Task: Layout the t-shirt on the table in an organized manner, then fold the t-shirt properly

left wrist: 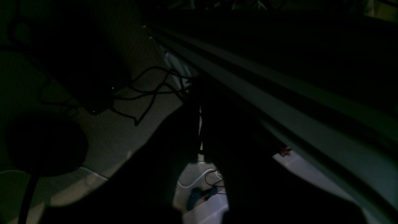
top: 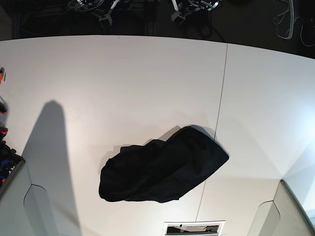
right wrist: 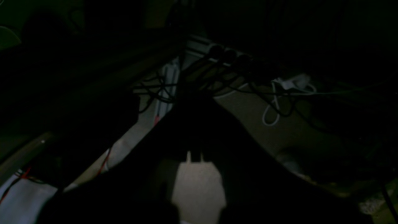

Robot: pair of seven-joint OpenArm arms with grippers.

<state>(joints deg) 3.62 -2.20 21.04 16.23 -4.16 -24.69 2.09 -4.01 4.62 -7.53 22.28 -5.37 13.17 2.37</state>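
Below table (top: 123, 83), jaws shut, empty.

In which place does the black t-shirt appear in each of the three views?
Base: the t-shirt lies crumpled on the white table, below centre, across the dark seam.
Left wrist: not in it; dark floor and cables only.
Right wrist: not in it; dark floor and cables only.
Shared landmark: none with the base view; both wrist views show floor cables.

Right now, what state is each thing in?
t-shirt: crumpled in a heap on the table, plain black side showing, not laid out or folded.
table: white, bearing the t-shirt.
left and right fingers: shut, holding nothing; both arms hang below the table edge.
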